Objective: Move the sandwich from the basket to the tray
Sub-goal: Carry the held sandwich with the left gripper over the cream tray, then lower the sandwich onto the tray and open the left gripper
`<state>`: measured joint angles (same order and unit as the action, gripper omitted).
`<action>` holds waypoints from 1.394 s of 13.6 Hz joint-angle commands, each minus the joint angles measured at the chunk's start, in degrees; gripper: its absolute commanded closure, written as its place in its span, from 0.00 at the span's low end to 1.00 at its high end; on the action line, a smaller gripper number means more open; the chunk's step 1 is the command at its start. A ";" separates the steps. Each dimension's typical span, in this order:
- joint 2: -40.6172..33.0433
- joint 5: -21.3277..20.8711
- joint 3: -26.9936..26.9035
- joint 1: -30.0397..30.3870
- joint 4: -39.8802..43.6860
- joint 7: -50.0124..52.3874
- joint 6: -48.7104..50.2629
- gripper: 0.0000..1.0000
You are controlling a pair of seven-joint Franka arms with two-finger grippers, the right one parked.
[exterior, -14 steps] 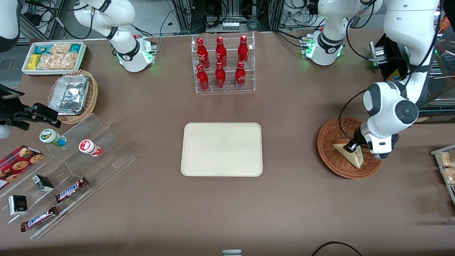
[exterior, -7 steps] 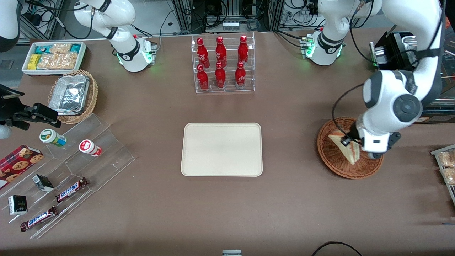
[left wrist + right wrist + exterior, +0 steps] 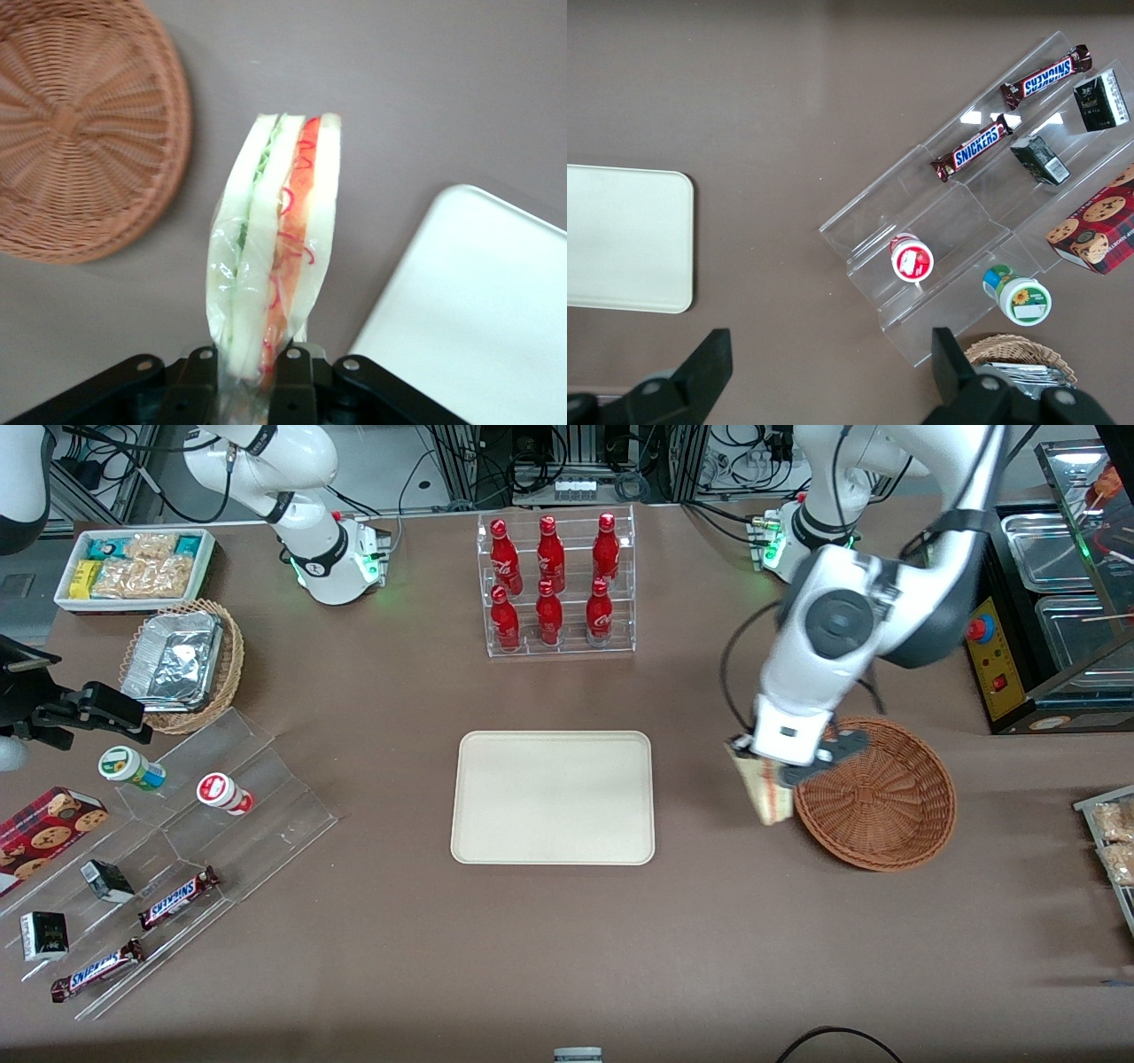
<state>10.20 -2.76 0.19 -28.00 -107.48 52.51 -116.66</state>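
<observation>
Sandwich (image 3: 767,797) now hangs clear of the basket (image 3: 886,797), over bare desk (image 3: 709,921) betw. basket and tray (image 3: 552,797); half a sec ago it was just lifting above the wicker. Pincer (image 3: 252,367) is clamped on the wedge's upper end, filling edge toward the wrist cam. Basket's emptied, tray (image 3: 478,310) near, w/ nothing on it yet. So pickup looks done; what's left is carry over the tray, lower, release.
</observation>
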 commanded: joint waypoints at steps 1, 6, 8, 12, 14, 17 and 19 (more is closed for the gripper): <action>7.35 -0.49 -0.89 -6.17 8.57 0.84 0.92 0.90; 20.55 -1.19 -0.98 -13.13 15.81 2.60 -7.32 0.90; 23.89 -1.28 -0.98 -14.97 15.54 2.77 -11.03 0.90; 26.62 -3.22 -0.98 -15.15 15.37 3.21 -14.45 0.89; 28.29 -3.30 -0.98 -15.85 15.37 3.74 -16.57 0.87; 29.70 -3.39 -0.98 -16.12 15.72 3.83 -16.93 0.07; 29.01 -4.18 -0.98 -16.03 15.46 3.92 -16.58 0.00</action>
<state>38.72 -5.59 -0.03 -43.19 -93.45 54.92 -133.57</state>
